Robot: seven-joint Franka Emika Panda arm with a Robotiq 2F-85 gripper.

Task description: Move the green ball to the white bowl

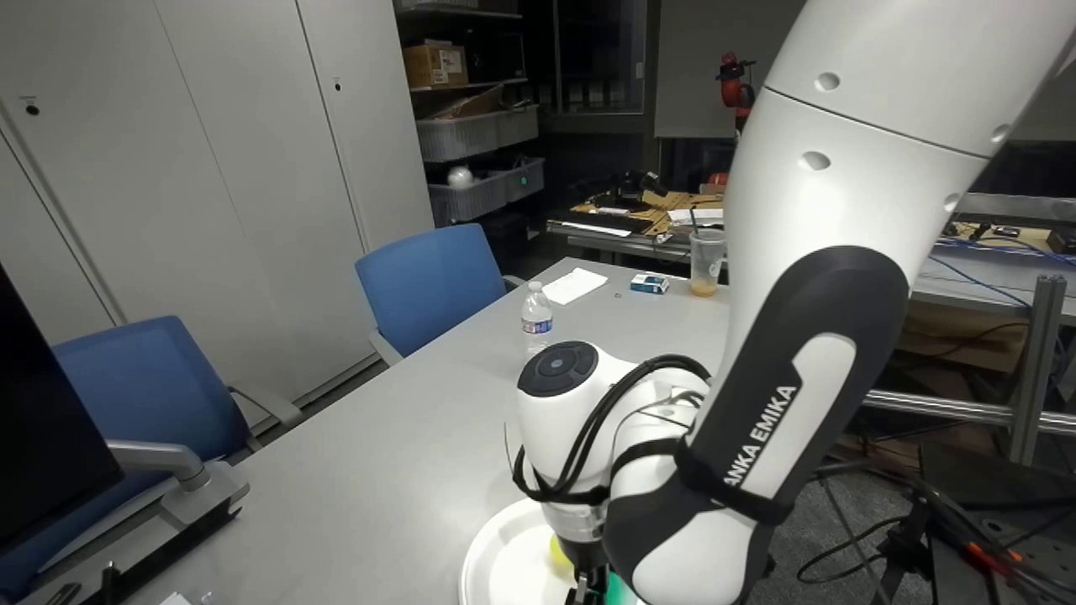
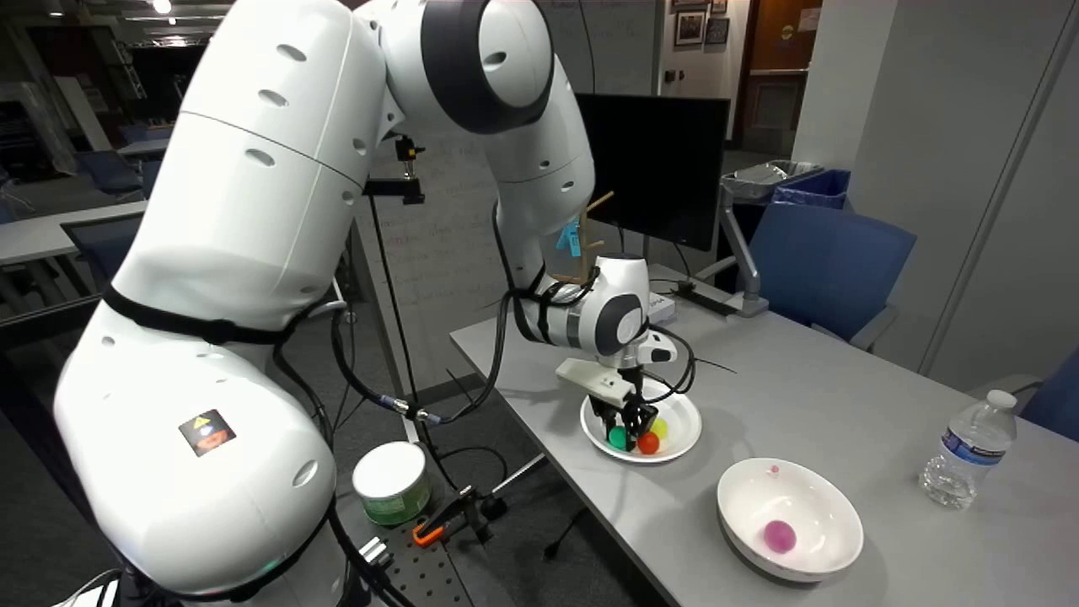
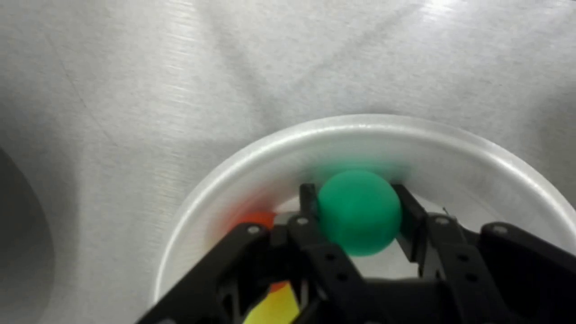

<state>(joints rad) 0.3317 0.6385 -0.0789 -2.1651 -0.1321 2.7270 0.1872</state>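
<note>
Working along the robot-side edge of the desk (image 2: 801,413), within the white plate (image 2: 684,427), and holding the gripper (image 3: 357,198) clamped across the green ball (image 3: 359,213). Probably handling light, smooth, slippery; calling for pinching at the widest middle.

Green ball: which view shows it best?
The wrist view: the green ball shows large and almost whole between the fingers. In an exterior view the green ball is small and partly hidden; in an exterior view only part of the green ball shows at the bottom edge.
</note>
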